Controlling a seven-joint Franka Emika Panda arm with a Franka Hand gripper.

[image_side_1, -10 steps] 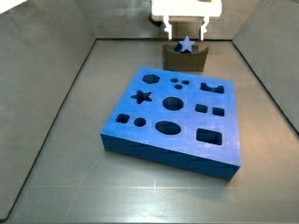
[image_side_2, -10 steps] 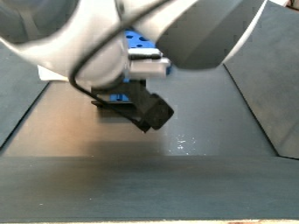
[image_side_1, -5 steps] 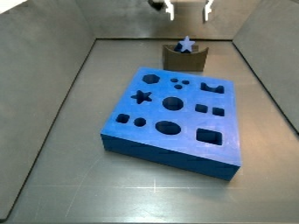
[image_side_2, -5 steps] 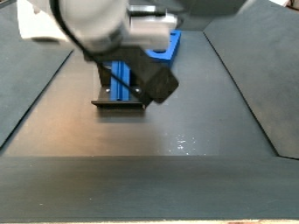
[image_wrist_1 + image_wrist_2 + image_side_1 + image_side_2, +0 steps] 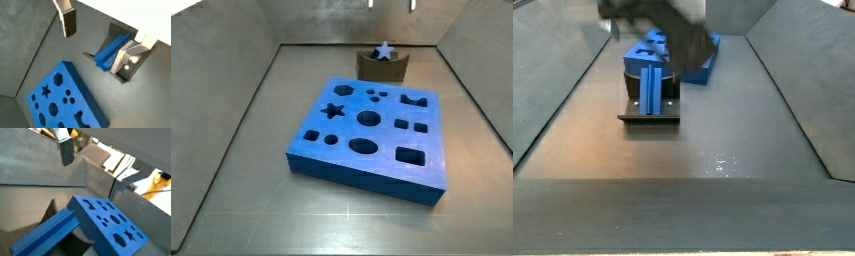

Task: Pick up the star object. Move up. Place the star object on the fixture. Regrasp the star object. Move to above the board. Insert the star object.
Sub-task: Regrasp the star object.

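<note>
The star object [image 5: 384,49], a small blue peg, rests in the notch of the dark fixture [image 5: 382,69] at the back of the floor. It also shows on the fixture [image 5: 651,104] in a side view as the star object [image 5: 647,62]. My gripper [image 5: 393,3] hangs open high above it, with only the fingertips in view. In both wrist views the star object [image 5: 111,50] [image 5: 45,233] lies below the open gripper [image 5: 95,56] [image 5: 91,179], clear of both fingers [image 5: 68,21]. The blue board [image 5: 372,126] lies flat in front of the fixture.
Grey sloped walls [image 5: 231,110] close in the floor on both sides. The board [image 5: 61,99] [image 5: 111,222] has star, round, oval and square holes. In a side view, the board [image 5: 702,60] lies behind the fixture and the blurred dark arm [image 5: 657,14] crosses above it.
The gripper has risen straight up from the fixture, almost out of a side view. The star object stays behind in the notch, no longer between the fingers.
</note>
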